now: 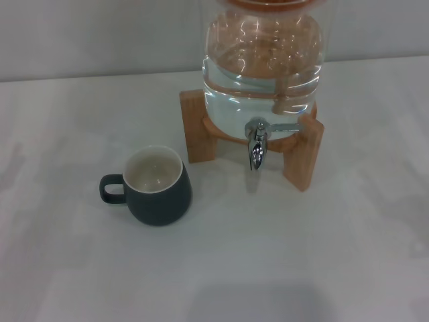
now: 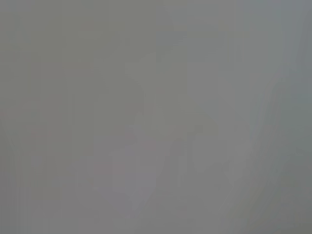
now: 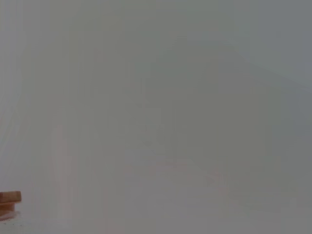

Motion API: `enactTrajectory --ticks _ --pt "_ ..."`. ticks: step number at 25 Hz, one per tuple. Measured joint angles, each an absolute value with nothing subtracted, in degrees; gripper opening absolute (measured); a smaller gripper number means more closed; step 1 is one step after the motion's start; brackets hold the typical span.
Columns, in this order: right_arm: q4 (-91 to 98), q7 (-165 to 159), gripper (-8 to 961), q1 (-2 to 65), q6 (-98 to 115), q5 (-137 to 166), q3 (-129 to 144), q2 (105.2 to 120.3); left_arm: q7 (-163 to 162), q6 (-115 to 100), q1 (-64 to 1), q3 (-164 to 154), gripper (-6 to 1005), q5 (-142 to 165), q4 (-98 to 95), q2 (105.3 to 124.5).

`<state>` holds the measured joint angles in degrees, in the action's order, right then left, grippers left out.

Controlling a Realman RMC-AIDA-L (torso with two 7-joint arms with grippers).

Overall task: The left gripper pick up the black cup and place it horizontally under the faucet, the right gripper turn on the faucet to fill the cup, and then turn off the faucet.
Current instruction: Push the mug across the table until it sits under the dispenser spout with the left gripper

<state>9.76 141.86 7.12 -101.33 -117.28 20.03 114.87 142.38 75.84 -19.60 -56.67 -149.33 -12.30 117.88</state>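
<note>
The black cup (image 1: 155, 188) stands upright on the white table, its cream inside showing and its loop handle pointing left. It sits to the left of and a little nearer than the chrome faucet (image 1: 257, 144), which points down from the clear glass water jar (image 1: 263, 64) on its wooden stand (image 1: 303, 155). The space under the faucet is bare table. Neither gripper shows in any view. The left wrist view shows only plain grey surface. The right wrist view shows grey surface and a corner of the wooden stand (image 3: 9, 201).
The white table (image 1: 268, 255) spreads in front of the jar and around the cup. A pale wall runs behind the jar. A soft shadow lies on the table at the near edge.
</note>
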Motion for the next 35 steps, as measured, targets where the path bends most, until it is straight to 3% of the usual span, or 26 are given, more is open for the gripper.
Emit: enactTrajectory --ticks 17,26,35 --pt "12.65 141.53 767 6.77 -101.3 -117.59 18.0 114.82 141.19 77.42 -18.55 -56.87 846 -146.8 -12.4 118.39" --pt "20.29 139.1 767 7.34 -98.99 -117.68 13.39 114.79 131.48 80.5 -10.9 -56.95 845 -132.03 -16.41 117.8" --pt "23.49 138.45 767 9.3 -96.89 -117.53 12.18 114.73 131.22 77.38 -9.65 -56.84 846 -121.11 -17.69 118.98"
